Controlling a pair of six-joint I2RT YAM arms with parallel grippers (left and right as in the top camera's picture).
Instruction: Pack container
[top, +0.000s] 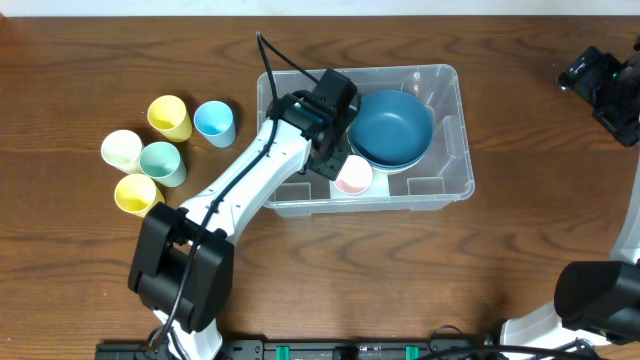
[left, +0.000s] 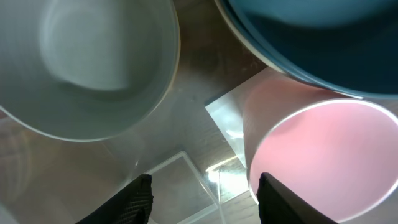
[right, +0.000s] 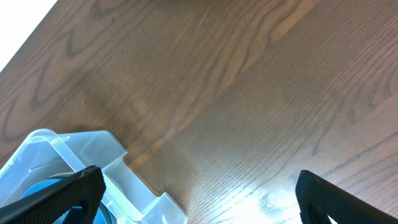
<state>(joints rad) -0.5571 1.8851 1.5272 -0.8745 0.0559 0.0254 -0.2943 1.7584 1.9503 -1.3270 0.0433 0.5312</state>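
Two dark fingers (left: 138, 200) of your left gripper (left: 205, 202) stand half spread with nothing between them; only the clear floor of the container (top: 445, 185) shows through the gap. Just beside the finger nearer the bowls sits a pink cup (left: 317, 155), mouth up, against the container's front wall. Past it are the stacked blue bowls (top: 390, 128) and, on the other side, a pale grey bowl (left: 93, 62) (hidden under the arm from overhead). The container lies mid-table (top: 400, 280), its long axis running left to right, and your left gripper is down inside it. The five loose cups (top: 162, 163) cluster off its left end, well apart from it, but by my reading the next pick is the pink cup beside your left gripper. Your right gripper (right: 199, 199), jaws spread wide and empty, hangs over bare wood beyond the container's far right corner, much farther from those cups.
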